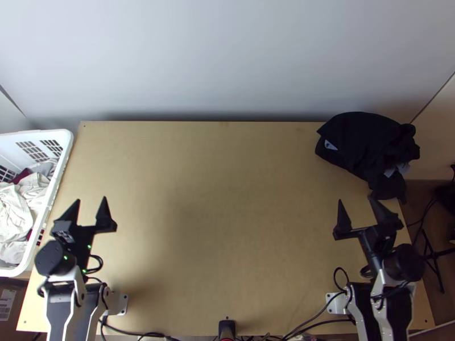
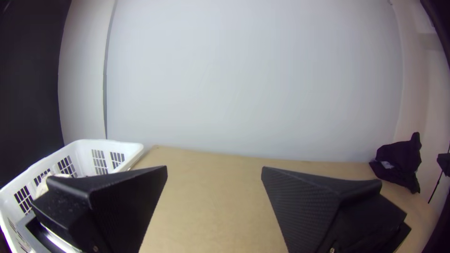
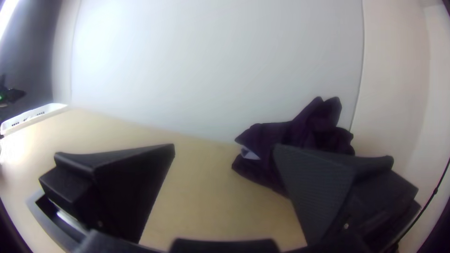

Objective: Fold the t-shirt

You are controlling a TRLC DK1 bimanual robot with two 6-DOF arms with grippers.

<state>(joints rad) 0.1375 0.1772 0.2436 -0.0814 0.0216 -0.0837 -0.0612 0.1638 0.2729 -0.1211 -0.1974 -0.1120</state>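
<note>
Bunched black cloth heap [image 1: 364, 139], presumably the t-shirt, sits at the far right corner of the light wooden table [image 1: 222, 210]; likely put there to reserve the middle for folding. My left black wide-fingered gripper [image 1: 91, 199] and right black wide-fingered gripper [image 1: 355, 198]: both spread apart, holding nothing, seemingly poised for cloth edges.

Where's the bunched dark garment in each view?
Top view: dark garment at upper right, over the right edge of the table.
Left wrist view: dark garment far off, at the table's far right corner.
Right wrist view: dark garment nearer, partly behind one finger of the right end effector.
Shared landmark: white laundry basket at the table's left side.
</note>
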